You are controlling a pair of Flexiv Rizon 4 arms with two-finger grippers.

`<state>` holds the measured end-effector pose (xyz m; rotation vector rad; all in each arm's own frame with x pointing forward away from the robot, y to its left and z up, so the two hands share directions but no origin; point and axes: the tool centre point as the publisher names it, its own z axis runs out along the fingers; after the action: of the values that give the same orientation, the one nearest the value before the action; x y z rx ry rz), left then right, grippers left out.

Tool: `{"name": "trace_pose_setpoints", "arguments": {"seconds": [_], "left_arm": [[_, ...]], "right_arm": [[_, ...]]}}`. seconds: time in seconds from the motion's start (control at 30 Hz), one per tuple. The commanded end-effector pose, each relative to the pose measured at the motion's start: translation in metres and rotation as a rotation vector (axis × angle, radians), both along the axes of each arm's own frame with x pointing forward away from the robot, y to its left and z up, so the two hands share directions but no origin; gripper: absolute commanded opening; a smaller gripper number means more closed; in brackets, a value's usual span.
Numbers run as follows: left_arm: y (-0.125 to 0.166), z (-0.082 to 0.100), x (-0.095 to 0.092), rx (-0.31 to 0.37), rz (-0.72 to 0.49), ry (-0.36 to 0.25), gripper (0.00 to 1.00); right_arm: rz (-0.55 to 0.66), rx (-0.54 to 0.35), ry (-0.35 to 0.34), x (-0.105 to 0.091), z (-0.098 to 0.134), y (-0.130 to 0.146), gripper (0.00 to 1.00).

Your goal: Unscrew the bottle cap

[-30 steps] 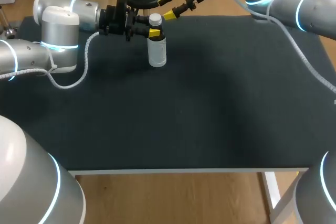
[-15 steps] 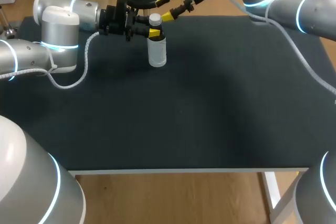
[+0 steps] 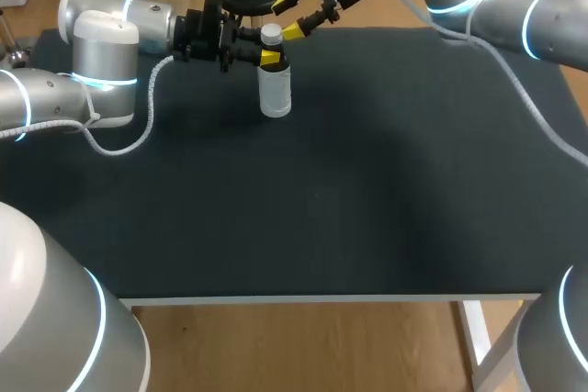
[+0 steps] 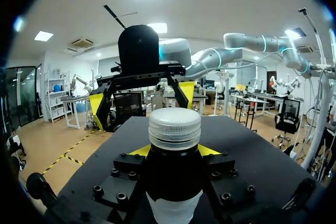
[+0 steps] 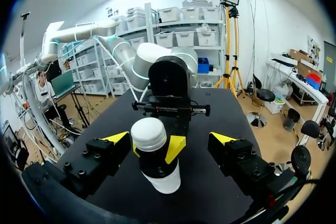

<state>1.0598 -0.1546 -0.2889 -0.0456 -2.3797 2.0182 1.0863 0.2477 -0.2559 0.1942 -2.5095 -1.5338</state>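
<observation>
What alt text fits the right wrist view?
A white-capped bottle stands upright on the black table, its neck clamped by the left gripper. The right gripper is open, its yellow tips spread on either side of the cap.

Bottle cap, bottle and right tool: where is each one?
bottle cap (image 4: 174,127), left wrist view, on its ribbed side.
bottle (image 3: 275,95), head view, on its pale body.
right tool (image 5: 170,139), right wrist view, midway between its yellow tips.
</observation>
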Motion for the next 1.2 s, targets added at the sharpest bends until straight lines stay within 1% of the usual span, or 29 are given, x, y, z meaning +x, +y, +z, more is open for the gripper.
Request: {"name": "trace_pose_setpoints", "arguments": {"seconds": [0.03,0.57,1.0,1.07,1.2], "left_arm": [[0.0,-0.001,0.002,-0.001,-0.005,0.001,0.0],[0.0,-0.001,0.002,-0.001,-0.005,0.001,0.0],[0.0,-0.001,0.002,-0.001,-0.005,0.001,0.0],[0.0,-0.001,0.002,-0.001,-0.005,0.001,0.0],[0.0,-0.001,0.002,-0.001,-0.005,0.001,0.0]], "right_arm": [[-0.011,-0.017,-0.012,-0.007,0.004,0.005,1.0],[-0.01,-0.035,-0.023,-0.012,0.002,0.009,1.0],[0.01,-0.047,-0.031,-0.019,0.001,0.016,1.0],[0.012,-0.054,-0.035,-0.021,0.001,0.017,0.88],[0.012,-0.061,-0.038,-0.022,0.0,0.018,0.96]]}}
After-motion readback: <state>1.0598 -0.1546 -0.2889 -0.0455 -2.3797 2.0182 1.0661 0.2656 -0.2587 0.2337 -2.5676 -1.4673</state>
